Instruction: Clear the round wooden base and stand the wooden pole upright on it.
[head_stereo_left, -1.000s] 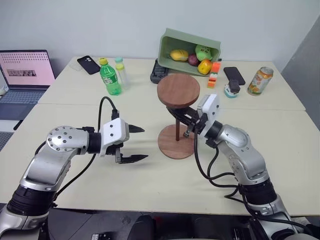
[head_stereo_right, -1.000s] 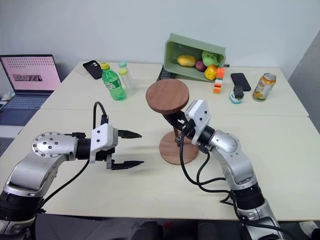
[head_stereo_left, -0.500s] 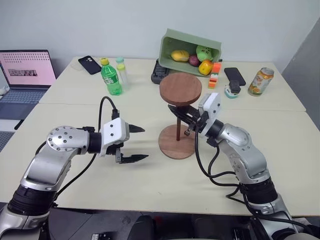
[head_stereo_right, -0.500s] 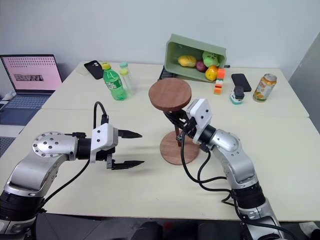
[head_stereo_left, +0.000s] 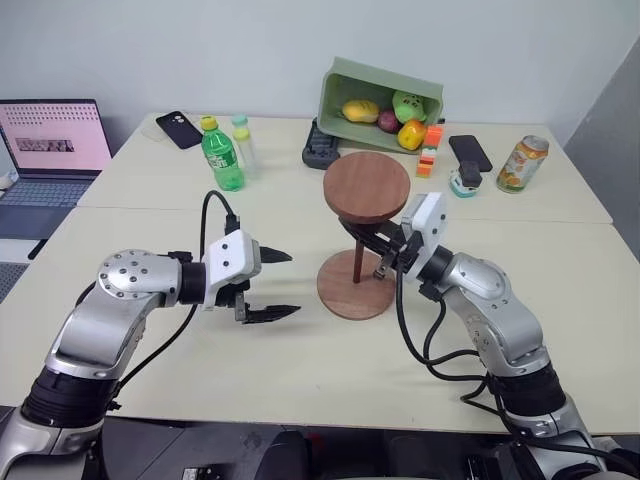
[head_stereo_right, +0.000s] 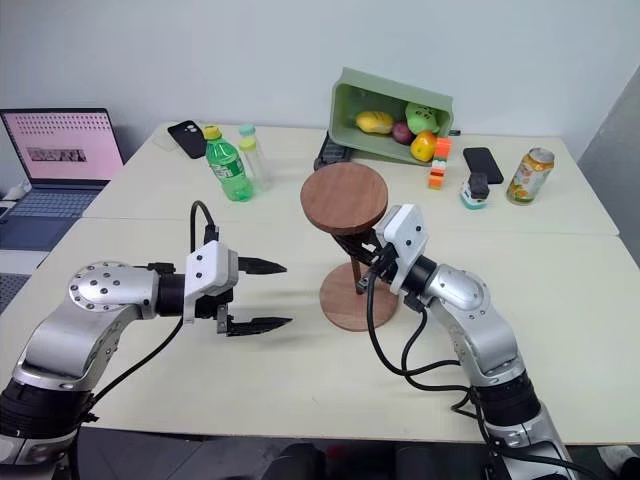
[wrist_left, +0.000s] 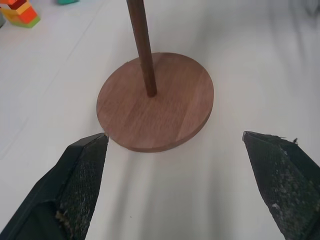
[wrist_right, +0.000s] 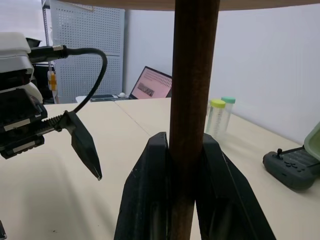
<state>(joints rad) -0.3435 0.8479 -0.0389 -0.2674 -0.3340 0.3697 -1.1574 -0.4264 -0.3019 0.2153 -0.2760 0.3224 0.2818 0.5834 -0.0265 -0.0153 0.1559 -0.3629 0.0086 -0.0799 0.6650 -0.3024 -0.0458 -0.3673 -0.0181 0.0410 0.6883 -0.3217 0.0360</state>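
Observation:
The round wooden base (head_stereo_left: 352, 290) lies flat in the middle of the table, with nothing on it but the pole. The wooden pole (head_stereo_left: 358, 262) stands nearly upright on it. Its lower end meets the base (wrist_left: 165, 110) near the centre, and its fixed disc (head_stereo_left: 367, 187) is on top. My right gripper (head_stereo_left: 377, 243) is shut on the rod (wrist_right: 192, 75) about halfway up, one finger (wrist_right: 147, 195) on each side. My left gripper (head_stereo_left: 295, 284) hovers open just left of the base, pointing at it, holding nothing.
At the back, a tipped green bin (head_stereo_left: 372, 78) holds toy fruit. Near it are a black controller (head_stereo_left: 320, 150), coloured blocks (head_stereo_left: 428, 152), a phone (head_stereo_left: 468, 152) and a can (head_stereo_left: 520, 163). A green bottle (head_stereo_left: 221, 157), a clear bottle (head_stereo_left: 242, 140) and a laptop (head_stereo_left: 52, 140) stand back left.
The pole's disc top and my right gripper have edged slightly to the right over the base. My left gripper has stayed open in the same place.

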